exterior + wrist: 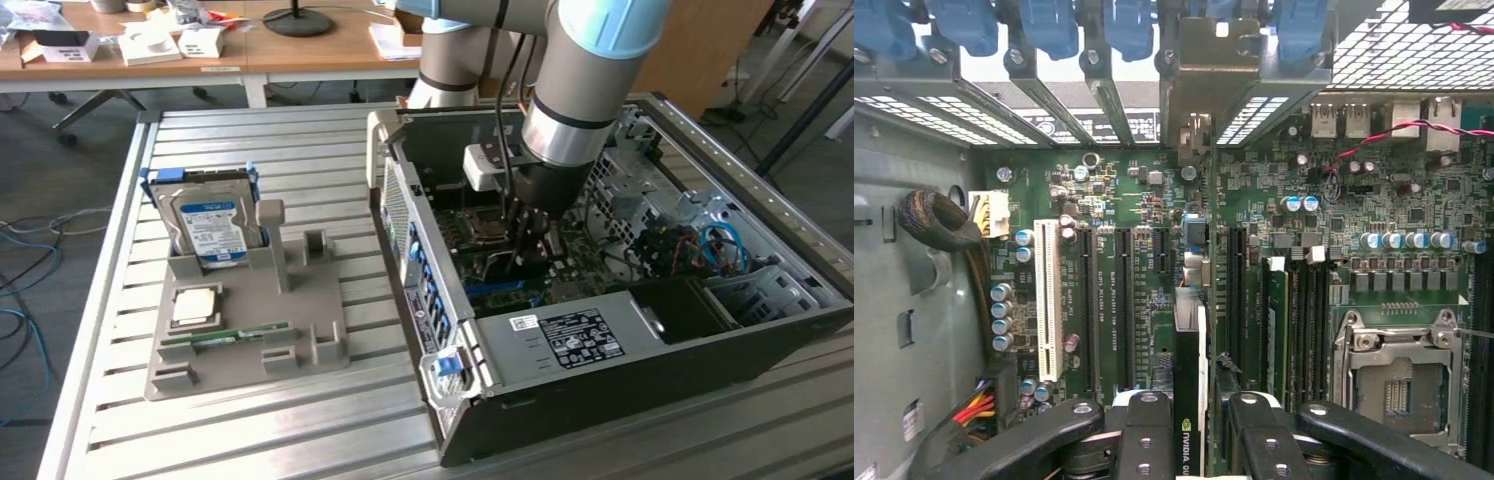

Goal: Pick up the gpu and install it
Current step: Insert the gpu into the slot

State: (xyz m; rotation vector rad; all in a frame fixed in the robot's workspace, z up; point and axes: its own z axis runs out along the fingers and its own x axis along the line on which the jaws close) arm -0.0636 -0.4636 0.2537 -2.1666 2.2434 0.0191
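So the gpu (1187,400) shows up edge-on in the wrist view: a thin, dark card with a pale strip down one side and a bit of green NVIDIA logo near the frame edge. The gripper (1199,432) is clenched on it, with one black finger (1144,440) on each face of the card. It's inside the open PC case (561,340), over the motherboard (1144,200) between the long black expansion slots (1086,300). Can't tell if its edge is actually touching a slot. The rest of the card is cut off by the frame edge. In the exterior view the arm (574,110) reaches down into the case, and the card underneath is too dark to pick out.
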